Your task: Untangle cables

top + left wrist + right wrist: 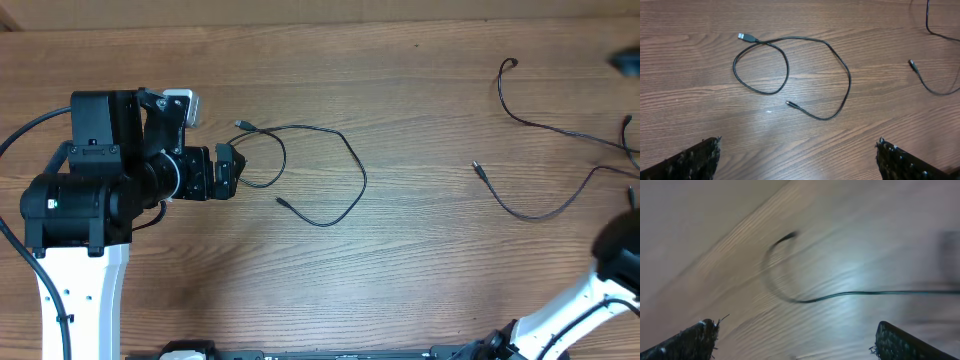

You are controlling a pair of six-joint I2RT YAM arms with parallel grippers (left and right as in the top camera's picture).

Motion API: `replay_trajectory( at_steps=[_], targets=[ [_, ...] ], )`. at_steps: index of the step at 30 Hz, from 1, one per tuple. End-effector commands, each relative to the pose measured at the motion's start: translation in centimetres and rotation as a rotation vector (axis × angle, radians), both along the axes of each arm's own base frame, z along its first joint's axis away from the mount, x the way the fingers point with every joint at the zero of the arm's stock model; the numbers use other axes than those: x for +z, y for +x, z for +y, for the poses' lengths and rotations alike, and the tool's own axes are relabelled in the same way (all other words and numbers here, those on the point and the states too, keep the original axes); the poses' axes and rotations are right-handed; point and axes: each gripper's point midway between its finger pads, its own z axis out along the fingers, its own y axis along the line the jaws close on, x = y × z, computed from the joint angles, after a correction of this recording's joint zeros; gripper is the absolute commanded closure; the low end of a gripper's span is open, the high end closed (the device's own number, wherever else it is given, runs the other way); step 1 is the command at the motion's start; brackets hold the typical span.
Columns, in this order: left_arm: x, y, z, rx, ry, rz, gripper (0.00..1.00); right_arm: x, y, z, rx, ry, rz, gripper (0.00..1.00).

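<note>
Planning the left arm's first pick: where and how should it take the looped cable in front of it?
I'd take the looped cable on the short run just behind its small plug. That tail lies flat, outside the loop, with bare table either side; near the USB plug the cord crosses itself. Come straight down with the open left hand straddling the cord.

Even bright light; faint glare on table (pixel 769 111); right wrist view motion-blurred, cable (pixel 790 298) smeared.

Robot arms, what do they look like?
The left arm has chunky black blocks on a white post, with a black cable looping off it. The right arm is white with a black joint. The left hand is black with bumpy fingers.
</note>
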Motion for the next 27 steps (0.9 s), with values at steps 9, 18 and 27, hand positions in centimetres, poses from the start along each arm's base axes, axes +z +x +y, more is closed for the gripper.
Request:
replay_trajectory(
  at_steps=[9, 18, 27],
  targets=[
    [0.3, 0.0, -0.4, -0.029, -0.002, -0.014, 0.00, -9.1, 1.6, 19.7, 0.400, 0.061, 0.177, 0.00],
    [0.3, 0.0, -0.4, -0.028, -0.001, -0.013, 0.00, -14.7, -2.8, 30.9, 0.677, 0.103, 0.280, 0.00],
    [0.3, 0.0, -0.4, -0.028, -0.001, -0.013, 0.01, -15.5, -3.8, 37.8, 0.835, 0.071, 0.224, 0.00]
  ],
)
